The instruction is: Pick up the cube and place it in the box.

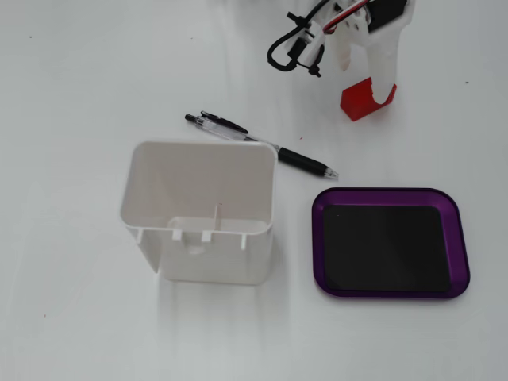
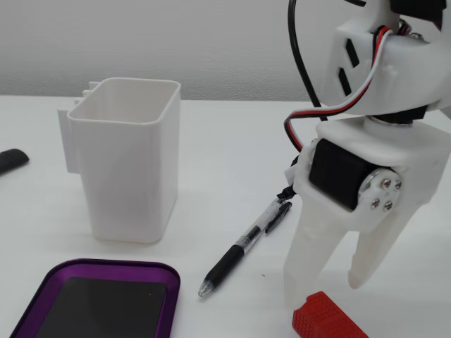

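The gripper [image 2: 331, 292] has its fingers spread apart straddling the red cube [image 1: 365, 100], which sits on the table past the pen [image 1: 262, 143], well away from the purple box [image 1: 389, 242]. I'd say drop a touch lower and centre up before squeezing, so the cube doesn't twist out.

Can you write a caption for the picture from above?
Open pincer straddles the red cube, near a pen and purple box.
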